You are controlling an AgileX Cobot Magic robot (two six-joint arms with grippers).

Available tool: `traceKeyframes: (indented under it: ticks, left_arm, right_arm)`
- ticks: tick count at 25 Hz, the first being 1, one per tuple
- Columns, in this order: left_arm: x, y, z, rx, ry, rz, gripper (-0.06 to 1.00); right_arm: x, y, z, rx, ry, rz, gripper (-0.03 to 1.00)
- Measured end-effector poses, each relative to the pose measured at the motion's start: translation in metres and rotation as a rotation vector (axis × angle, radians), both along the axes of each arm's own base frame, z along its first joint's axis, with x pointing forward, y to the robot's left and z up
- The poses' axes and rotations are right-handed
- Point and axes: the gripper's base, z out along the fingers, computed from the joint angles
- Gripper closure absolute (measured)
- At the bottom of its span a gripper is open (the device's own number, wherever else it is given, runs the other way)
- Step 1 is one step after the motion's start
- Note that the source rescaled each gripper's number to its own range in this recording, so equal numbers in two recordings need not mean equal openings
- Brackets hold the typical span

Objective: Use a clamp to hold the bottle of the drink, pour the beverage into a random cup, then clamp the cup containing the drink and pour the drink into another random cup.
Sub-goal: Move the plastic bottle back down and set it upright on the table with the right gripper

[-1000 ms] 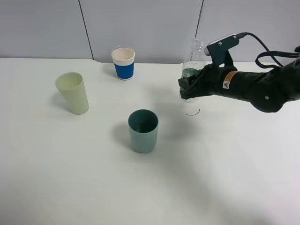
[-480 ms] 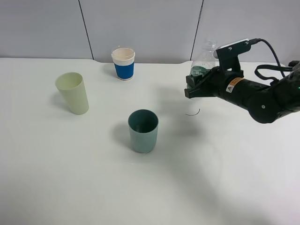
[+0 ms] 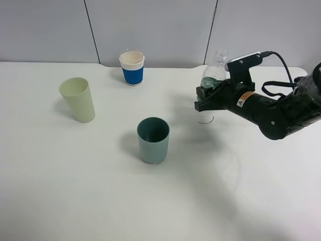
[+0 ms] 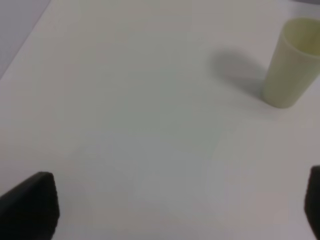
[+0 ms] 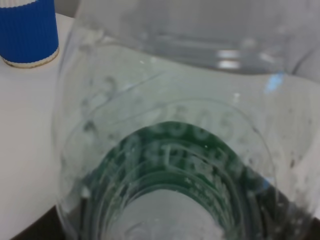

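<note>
My right gripper (image 3: 203,97) is shut on the clear ribbed bottle (image 3: 212,75) at its green label. The bottle hangs just above the table at the back right, with its neck leaning right. In the right wrist view the bottle (image 5: 175,150) fills the frame, and clear beverage (image 5: 200,55) shows through its wall. The teal-blue cup (image 3: 153,140) stands upright in the middle of the table, left of and nearer than the bottle. My left gripper (image 4: 172,205) is open over bare table and holds nothing. It is out of the high view.
A pale yellow-green tumbler (image 3: 77,99) stands at the left, also seen as the tumbler (image 4: 291,62) in the left wrist view. A blue-sleeved paper cup (image 3: 132,68) stands at the back, the same paper cup (image 5: 27,30) as in the right wrist view. A small curved mark (image 3: 206,121) lies under the bottle.
My right gripper carried the bottle to the right, then eased slightly back left. The bottle went from upright to leaning right. The cups have not moved.
</note>
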Motion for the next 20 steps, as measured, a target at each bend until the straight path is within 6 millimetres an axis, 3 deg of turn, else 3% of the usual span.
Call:
traceKeyframes:
  ticks: [20]
  left_arm:
    - [0.0,0.0,0.0,0.0,0.0,0.0,-0.06]
  right_arm:
    - [-0.005,0.004,-0.012,-0.045,0.091,0.031,0.95]
